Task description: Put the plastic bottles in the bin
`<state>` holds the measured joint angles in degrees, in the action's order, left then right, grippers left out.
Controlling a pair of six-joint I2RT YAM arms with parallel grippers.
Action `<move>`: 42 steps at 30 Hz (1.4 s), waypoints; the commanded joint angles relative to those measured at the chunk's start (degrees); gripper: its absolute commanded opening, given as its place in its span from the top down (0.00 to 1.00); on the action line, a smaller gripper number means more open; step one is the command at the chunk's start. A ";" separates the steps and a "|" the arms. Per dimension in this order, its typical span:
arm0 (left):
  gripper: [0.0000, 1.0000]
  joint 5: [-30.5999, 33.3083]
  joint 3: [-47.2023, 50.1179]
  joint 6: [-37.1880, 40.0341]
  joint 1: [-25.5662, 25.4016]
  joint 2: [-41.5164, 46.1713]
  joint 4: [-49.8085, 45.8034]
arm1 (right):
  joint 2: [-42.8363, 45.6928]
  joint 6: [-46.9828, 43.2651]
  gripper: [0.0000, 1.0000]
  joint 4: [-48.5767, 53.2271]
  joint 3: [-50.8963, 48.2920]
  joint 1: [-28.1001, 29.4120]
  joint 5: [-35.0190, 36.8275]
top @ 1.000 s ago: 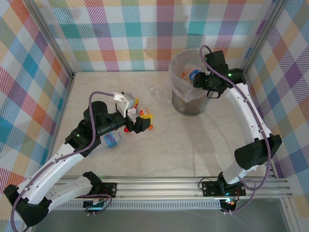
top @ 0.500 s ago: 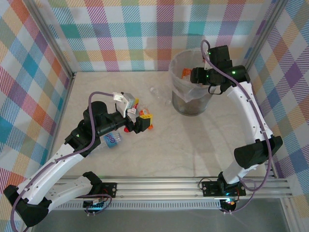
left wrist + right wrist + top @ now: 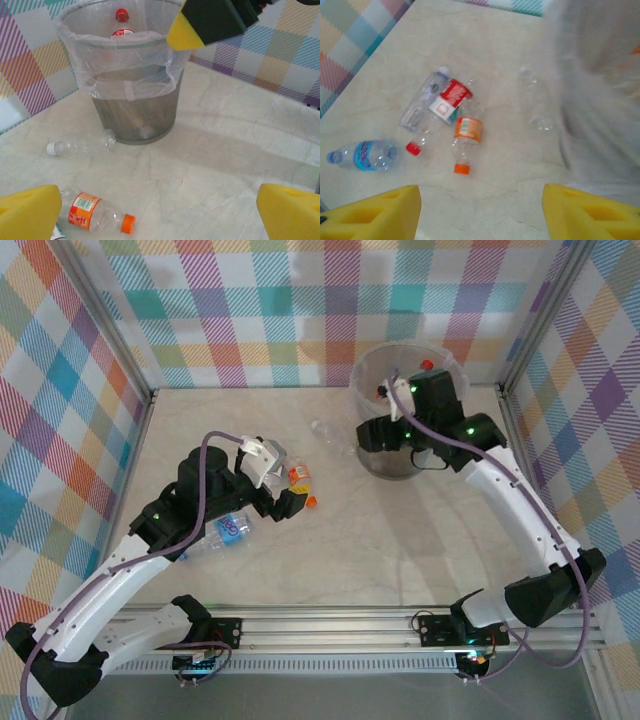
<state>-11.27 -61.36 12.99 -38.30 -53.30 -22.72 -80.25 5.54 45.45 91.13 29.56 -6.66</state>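
Left end effector [image 3: 160, 215] hovers spread over the orange-cap bottle [image 3: 97, 217] lying on the bench [image 3: 225, 150] near the bin [image 3: 135, 75], and it's best to centre on its body before closing, while the right end effector [image 3: 482, 215] is spread and empty.

No word, brand or number is coming through clearly enough to read. The clear plastic bottle with the orange cap [image 3: 97, 217], lying left of the table's middle, is showing an orange label with pale print, too blurred to make out. The clear bottle with the blue label [image 3: 365, 156], nearer and further left, is carrying white looping marks, illegible. The red label on the red-capped bottle [image 3: 122, 31] inside the round grey bin [image 3: 135, 115] is giving no lettering either.
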 commanded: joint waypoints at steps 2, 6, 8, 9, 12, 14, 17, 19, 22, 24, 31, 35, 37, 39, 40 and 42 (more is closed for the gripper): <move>0.00 -0.24 -2.15 1.86 0.60 1.69 -7.78 | 0.32 -1.76 0.35 -3.02 -3.97 4.81 4.50; 0.00 1.47 4.06 0.04 0.60 6.86 -6.72 | -1.88 -2.70 0.36 -5.02 -5.44 7.71 5.44; 0.00 2.96 7.28 -1.47 0.61 9.29 -4.98 | -4.00 -3.53 0.34 -5.52 -4.81 8.68 6.04; 0.00 3.65 8.56 -2.18 0.60 10.45 -4.23 | -5.23 -4.17 0.33 -5.69 -4.29 9.20 6.57; 0.00 5.29 11.39 -3.13 0.60 12.66 -2.70 | -9.24 -6.62 0.33 -5.60 -2.51 11.00 9.03; 0.00 5.97 12.33 -3.28 0.60 13.23 -1.87 | -12.65 -7.86 0.33 -4.43 -0.19 12.03 11.50; 0.00 5.83 13.20 -3.55 0.60 12.92 -1.12 | -17.81 -9.13 0.33 -3.92 3.11 12.45 13.55; 0.00 5.70 13.39 -3.67 0.62 12.62 -1.11 | -20.84 -10.19 0.33 -4.47 4.56 12.58 14.18; 0.00 6.08 14.20 -3.76 0.60 12.60 -0.77 | -26.16 -13.36 0.33 -5.37 7.48 12.82 18.30; 0.00 5.91 14.53 -3.76 0.64 12.39 -0.63 | -29.87 -14.35 0.33 -5.36 10.29 12.89 21.74; 0.00 6.48 14.50 -3.77 0.62 11.72 -0.83 | -42.45 -17.27 0.31 -3.07 21.43 12.72 29.35; 0.00 6.70 14.55 -3.76 0.60 11.72 -1.00 | -48.87 -17.25 0.30 0.24 28.72 11.78 29.95; 0.00 6.62 14.45 -3.83 0.60 11.73 -1.09 | -51.84 -17.10 0.28 1.82 32.48 11.15 30.33; 0.00 6.39 14.52 -3.85 0.60 11.85 -1.05 | -54.50 -16.72 0.26 3.59 36.27 10.24 30.26; 0.00 6.35 14.52 -3.85 0.60 11.79 -1.10 | -56.02 -16.41 0.25 4.74 38.49 9.77 30.14; 0.00 6.29 14.52 -3.85 0.60 11.74 -1.08 | -58.73 -15.73 0.25 7.17 42.65 8.66 29.00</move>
<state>-4.99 -47.13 9.87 -38.30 -41.78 -25.12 -136.44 -10.79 47.64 128.70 40.05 22.06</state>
